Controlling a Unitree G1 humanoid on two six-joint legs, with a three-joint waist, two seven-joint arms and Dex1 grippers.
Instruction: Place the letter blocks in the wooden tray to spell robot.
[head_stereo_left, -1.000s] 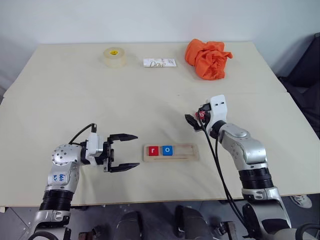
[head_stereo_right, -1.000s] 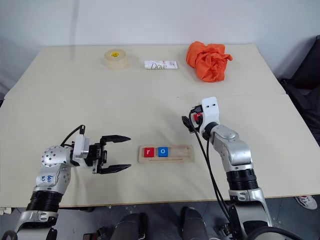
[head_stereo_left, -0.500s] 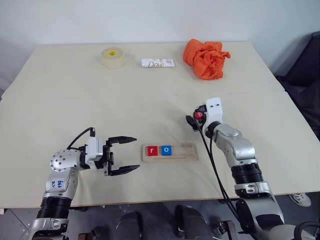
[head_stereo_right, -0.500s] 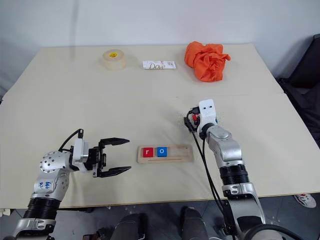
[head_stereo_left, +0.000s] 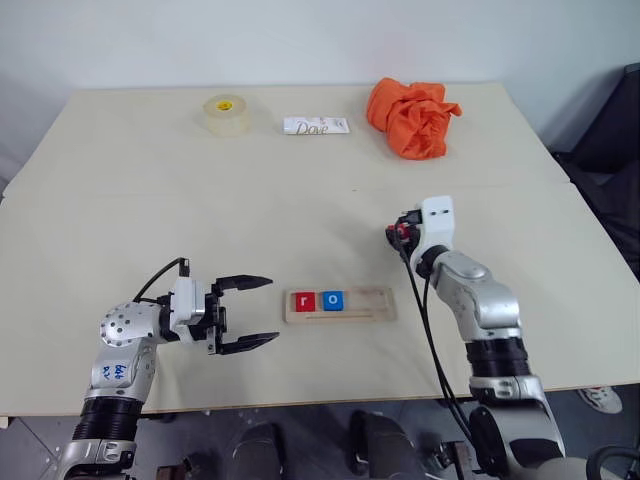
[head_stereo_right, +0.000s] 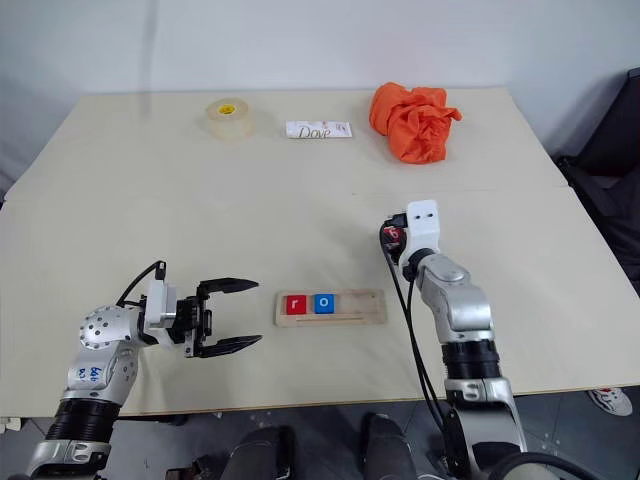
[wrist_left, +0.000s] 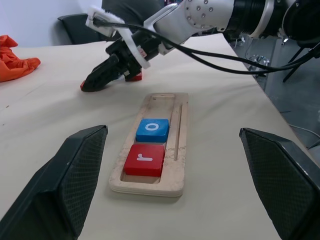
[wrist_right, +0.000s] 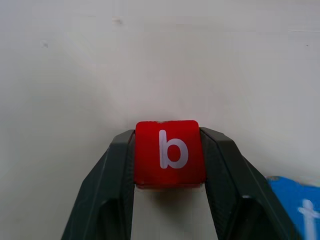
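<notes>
The wooden tray lies near the table's front middle, with a red r block and a blue o block at its left end. Behind and to the right of the tray, my right gripper is low over the table, shut on a red b block that sits squeezed between both fingers. A blue t block lies just beside that gripper. My left gripper rests to the left of the tray, pointing at it, open and with nothing between its fingers.
Along the far edge stand a roll of tape, a white Dove packet and a crumpled orange cloth. The table's front edge runs just below the tray and my left gripper.
My right gripper's fingers have come together onto the red b block. The left gripper has stayed where it was, still open.
</notes>
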